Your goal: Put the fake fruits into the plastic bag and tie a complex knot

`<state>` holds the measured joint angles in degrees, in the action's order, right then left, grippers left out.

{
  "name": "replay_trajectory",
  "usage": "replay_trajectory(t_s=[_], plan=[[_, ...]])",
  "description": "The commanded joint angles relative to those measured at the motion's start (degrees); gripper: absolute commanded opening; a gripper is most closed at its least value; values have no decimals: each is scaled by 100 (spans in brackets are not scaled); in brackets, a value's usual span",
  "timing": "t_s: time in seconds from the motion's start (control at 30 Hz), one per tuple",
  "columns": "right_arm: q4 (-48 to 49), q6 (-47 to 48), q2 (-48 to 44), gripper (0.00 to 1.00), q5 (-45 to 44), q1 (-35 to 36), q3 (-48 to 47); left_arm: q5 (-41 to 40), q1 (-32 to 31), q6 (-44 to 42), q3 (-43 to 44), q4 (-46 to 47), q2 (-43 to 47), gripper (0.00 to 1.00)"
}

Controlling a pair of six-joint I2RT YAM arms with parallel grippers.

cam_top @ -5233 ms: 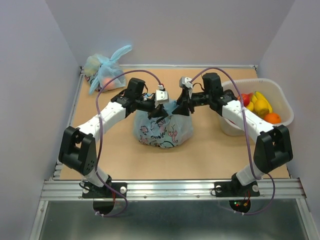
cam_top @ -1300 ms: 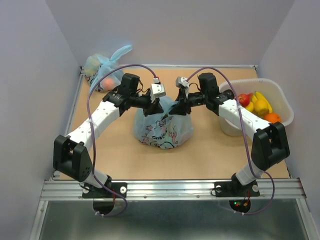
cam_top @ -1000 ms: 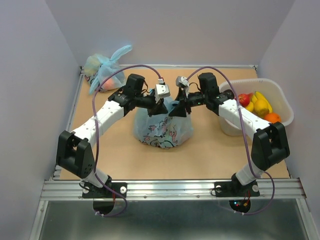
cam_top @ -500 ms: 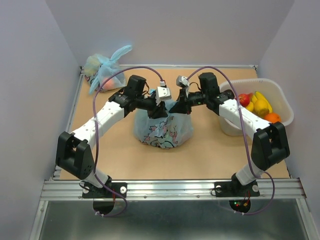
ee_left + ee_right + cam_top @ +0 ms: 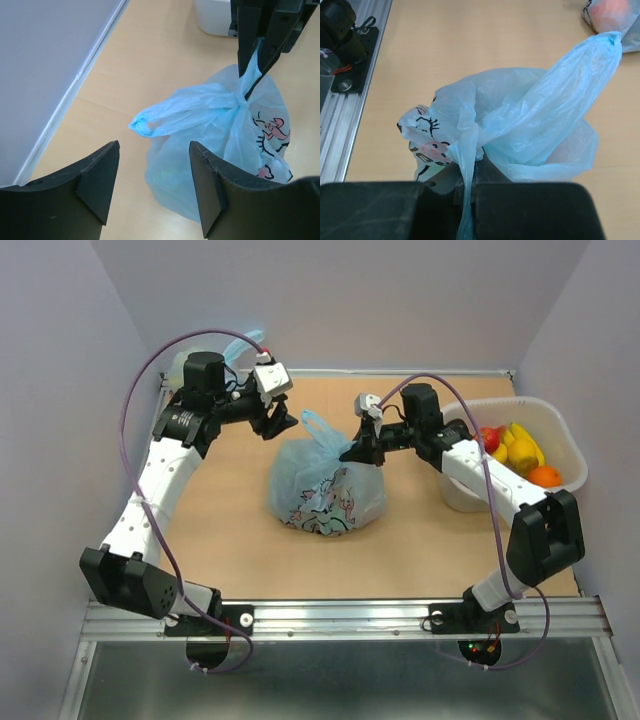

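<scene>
Near the desk's (image 5: 420,540) far-left corner, the left gripper (image 5: 268,422) hangs in the air with its fingers apart and nothing between them. In the middle of the desk sits the plastic bag (image 5: 325,490), thin, light blue and bulging, with pink-and-dark cartoon figures on a white panel. One handle loop (image 5: 175,115) sticks out free toward the left. The handles meet in a knot (image 5: 240,100). The right gripper (image 5: 352,452) is clamped on the other handle strip. At the right edge, a white bin (image 5: 560,430) holds fake fruits (image 5: 520,448).
</scene>
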<state>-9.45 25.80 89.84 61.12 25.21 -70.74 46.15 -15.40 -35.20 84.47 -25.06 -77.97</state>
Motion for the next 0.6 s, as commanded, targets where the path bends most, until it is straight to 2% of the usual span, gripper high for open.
replay_trajectory(t_s=[0.0,0.17,0.37,0.4,0.5,0.57], plan=[[216,679,-301,1,136,45,16,-71,-42,-495,254,-245,-446,69],[198,1128,-380,0,75,80,60,-1,124,-435,149,203,-754,70],[119,1576,-485,0,67,142,201,683,213,29,632,124,-1132,71],[110,1612,-494,0,66,159,218,798,265,483,615,176,-1141,71],[84,1682,-477,0,31,186,236,1255,353,1153,484,396,-1150,71],[66,1752,-476,0,14,203,254,1457,423,2145,352,860,-1089,73]])
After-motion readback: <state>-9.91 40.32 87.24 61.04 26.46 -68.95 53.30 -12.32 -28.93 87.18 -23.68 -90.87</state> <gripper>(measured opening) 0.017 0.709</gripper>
